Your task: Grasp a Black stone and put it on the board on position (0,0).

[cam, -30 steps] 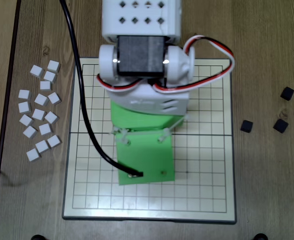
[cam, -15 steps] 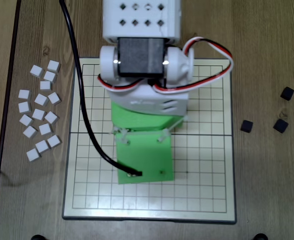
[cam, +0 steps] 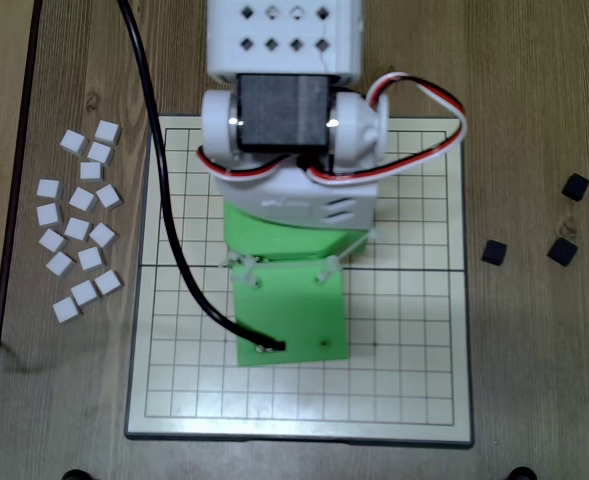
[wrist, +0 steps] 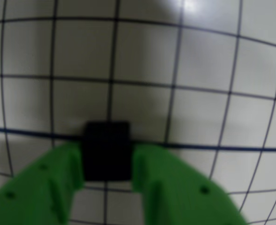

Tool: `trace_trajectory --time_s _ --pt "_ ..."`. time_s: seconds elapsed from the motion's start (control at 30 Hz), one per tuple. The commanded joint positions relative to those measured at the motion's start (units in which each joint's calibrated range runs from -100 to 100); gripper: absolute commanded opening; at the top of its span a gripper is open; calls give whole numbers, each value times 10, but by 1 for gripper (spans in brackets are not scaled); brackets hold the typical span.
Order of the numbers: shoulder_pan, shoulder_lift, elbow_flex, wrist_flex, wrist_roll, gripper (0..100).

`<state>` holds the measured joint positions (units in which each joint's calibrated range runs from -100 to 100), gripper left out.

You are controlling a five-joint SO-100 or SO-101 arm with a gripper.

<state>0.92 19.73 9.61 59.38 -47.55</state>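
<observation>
Green fingers (wrist: 58, 187): 2 in the wrist view, one pressed to each side of the Black stone (wrist: 107, 151); my gripper (wrist: 107, 161) is clamped on it.
Black stone: square, matte, blurred; it covers a crossing on the board's dark fold line (wrist: 222, 149). I cannot tell whether it touches the board (wrist: 142, 61).
Board: off-white with thin black grid; in the overhead view its dark frame (cam: 299, 438) is square to the picture.
My arm (cam: 284, 215): white and green, stretched over the board's middle in the overhead view, hiding gripper and held stone there.
Cable (cam: 169, 220): black, running down across the board's left half to my green wrist plate.
Loose black stones: 3 on the wooden table (cam: 534, 80) right of the board (cam: 575, 187), (cam: 493, 252), (cam: 562, 251), one of them close to the frame.
White blocks (cam: 79, 225): a loose cluster on the table left of the board.
</observation>
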Motion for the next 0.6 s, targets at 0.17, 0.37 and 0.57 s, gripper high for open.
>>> trace_trajectory --time_s 0.17,0.37,0.57 --pt "-1 -20 1 -6 -8 11" --pt "-2 -24 1 1 -9 13" --pt "-1 -28 1 6 -4 13"
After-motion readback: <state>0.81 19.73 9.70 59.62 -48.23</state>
